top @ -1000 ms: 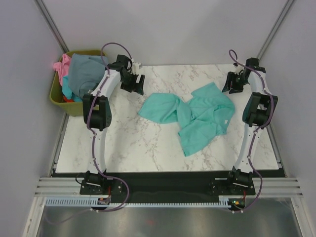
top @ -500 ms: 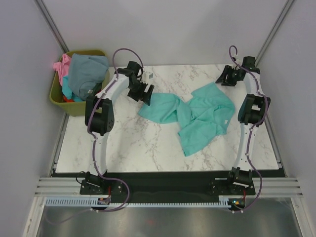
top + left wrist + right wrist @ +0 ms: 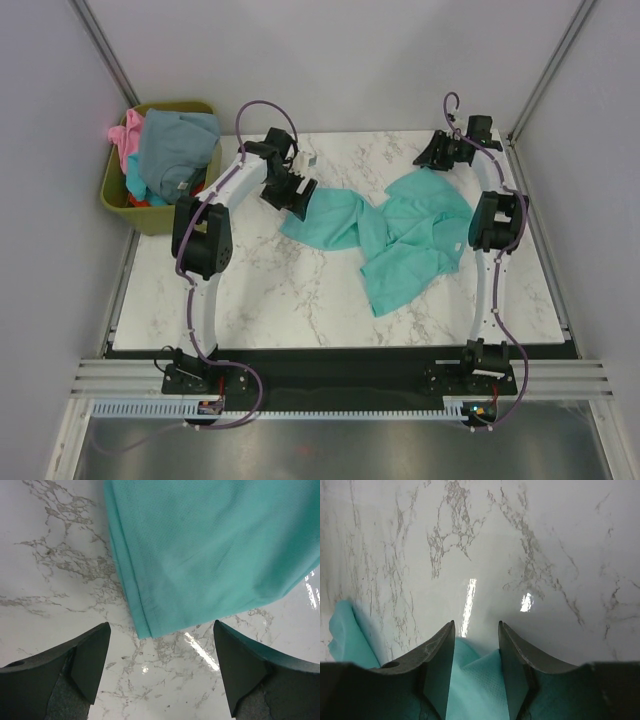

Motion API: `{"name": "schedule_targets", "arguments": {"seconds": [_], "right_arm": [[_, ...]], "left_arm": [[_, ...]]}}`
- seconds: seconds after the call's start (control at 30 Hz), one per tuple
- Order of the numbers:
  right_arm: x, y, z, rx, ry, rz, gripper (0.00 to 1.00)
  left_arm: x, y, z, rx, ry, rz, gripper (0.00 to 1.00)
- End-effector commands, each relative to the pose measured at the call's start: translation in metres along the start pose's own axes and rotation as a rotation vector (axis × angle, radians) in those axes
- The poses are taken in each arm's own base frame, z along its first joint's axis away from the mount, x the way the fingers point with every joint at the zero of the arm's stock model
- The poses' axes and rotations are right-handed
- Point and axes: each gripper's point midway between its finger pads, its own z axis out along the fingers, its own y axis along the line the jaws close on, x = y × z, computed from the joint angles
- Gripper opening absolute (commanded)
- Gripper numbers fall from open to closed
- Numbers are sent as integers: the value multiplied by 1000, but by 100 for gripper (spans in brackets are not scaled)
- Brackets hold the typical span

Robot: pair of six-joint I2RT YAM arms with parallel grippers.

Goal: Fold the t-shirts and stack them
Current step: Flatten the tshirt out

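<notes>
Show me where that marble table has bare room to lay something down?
Bare marble runs along the near edge between the teal t-shirt and the arm bases, widest near-left. A smaller patch sits far-centre. The shirt crowds centre-right; the olive bin is stuffed.

The grey-blue t-shirt hides most of the pink t-shirt, at its 9 o'clock in the bin.

Both arms are white tubes with black joints, looping purple cables and black claw fingers.
</notes>
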Motion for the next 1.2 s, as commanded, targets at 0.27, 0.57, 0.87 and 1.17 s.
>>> {"name": "schedule_targets", "arguments": {"seconds": [0.27,0.57,0.87,1.17], "right_arm": [[7,-53,-37,127,7,87,56],[16,-60,-47,132,32,110,53],[26,-43,-32,72,63,128,51],[41,-27,-27,33,106,148,51]], "left_arm": [[-21,0,-27,-31,-72,60,91],[-19,-3,-27,-18,-72,57,91],[-17,-2,-25,-18,-63,53,91],[-17,0,-19,-18,-55,51,91]]}}
